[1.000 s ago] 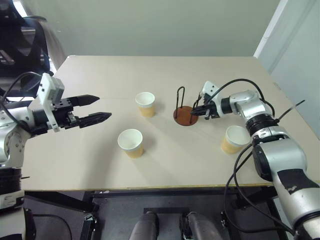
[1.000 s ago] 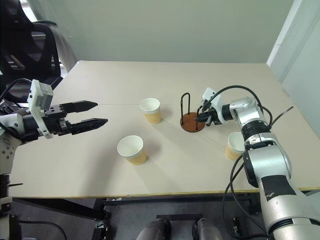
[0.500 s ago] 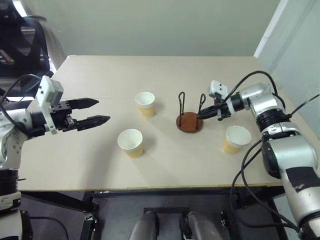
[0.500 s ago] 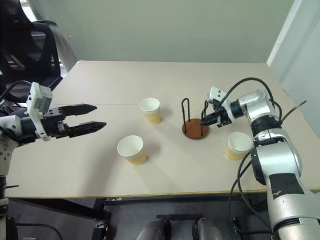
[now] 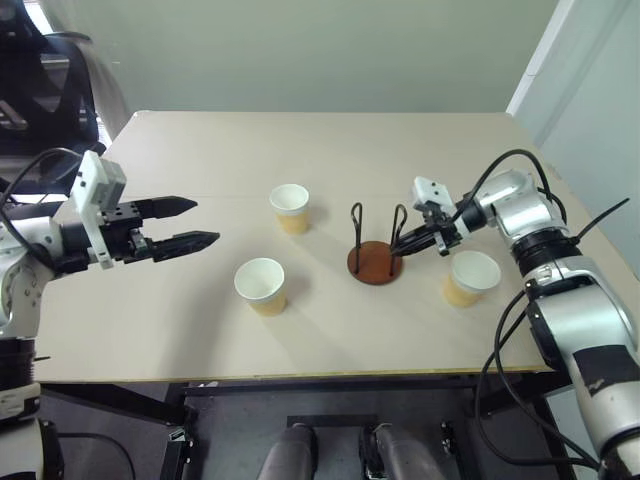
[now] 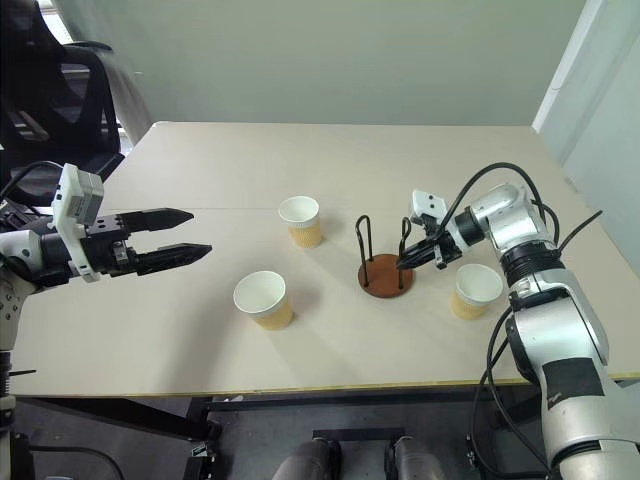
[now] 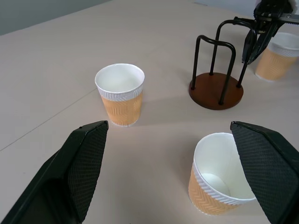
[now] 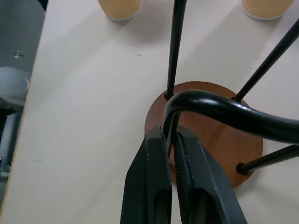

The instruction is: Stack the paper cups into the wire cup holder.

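Note:
The wire cup holder (image 5: 375,263), a reddish-brown disc with two dark wire loops, stands upright mid-table. My right gripper (image 5: 401,243) is shut on the wire of the loop nearer it, as the right wrist view shows with the fingers (image 8: 154,158) pinching the wire. One paper cup (image 5: 470,277) stands just right of the holder, under that arm. Another paper cup (image 5: 290,207) is left of the holder, and a third (image 5: 261,285) sits nearer the front. My left gripper (image 5: 203,221) hovers open at the left, apart from the cups, with nothing in it.
The beige table's front edge (image 5: 330,372) runs below the cups. A black chair (image 5: 45,95) stands beyond the table's left corner. A pale wall panel (image 5: 590,110) stands at the right.
The right gripper has pulled the cup holder toward the table's front, and the holder has turned so both loops show side by side. The left gripper has kept still.

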{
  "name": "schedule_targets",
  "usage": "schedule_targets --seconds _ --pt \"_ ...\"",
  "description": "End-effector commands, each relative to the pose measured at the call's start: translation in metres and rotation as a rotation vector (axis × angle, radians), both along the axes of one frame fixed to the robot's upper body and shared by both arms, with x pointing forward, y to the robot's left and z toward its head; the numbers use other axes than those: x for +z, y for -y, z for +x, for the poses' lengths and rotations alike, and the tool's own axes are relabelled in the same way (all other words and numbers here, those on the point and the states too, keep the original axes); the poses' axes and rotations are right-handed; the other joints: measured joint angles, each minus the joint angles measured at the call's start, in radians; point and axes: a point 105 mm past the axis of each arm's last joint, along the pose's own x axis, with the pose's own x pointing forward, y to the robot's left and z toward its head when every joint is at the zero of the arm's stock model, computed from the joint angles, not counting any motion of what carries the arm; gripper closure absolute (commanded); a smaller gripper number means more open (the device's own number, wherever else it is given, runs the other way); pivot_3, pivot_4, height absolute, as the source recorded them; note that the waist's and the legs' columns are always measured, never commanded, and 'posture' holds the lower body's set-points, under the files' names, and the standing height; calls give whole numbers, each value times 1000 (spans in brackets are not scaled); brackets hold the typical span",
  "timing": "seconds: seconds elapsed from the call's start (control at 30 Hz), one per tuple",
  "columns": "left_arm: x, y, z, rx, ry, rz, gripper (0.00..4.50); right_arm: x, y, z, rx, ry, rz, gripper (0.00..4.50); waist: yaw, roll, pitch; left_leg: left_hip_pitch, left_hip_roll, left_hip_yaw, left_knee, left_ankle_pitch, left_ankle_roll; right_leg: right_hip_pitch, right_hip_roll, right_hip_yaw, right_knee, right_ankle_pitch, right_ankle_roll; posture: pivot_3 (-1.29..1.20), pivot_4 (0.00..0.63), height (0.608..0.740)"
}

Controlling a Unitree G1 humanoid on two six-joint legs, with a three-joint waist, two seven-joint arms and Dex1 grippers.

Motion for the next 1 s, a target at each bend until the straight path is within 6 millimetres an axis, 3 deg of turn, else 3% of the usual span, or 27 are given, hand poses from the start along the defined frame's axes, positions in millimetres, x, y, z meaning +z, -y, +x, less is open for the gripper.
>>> schedule_targets --seconds 0.03,1.0 --pt "15 -2 -4 0 44 13 0 9 -6 -5 46 21 20 4475 0 0 0 0 0 0 0 0 0 0 0 0 0 0 0 0 150 740" --pt "16 0 -4 -5 41 15 0 5 -20 -1 78 32 20 4475 -1 0 0 1 0 0 0 1 0 0 0 0 2 -1 -1 0 150 740"
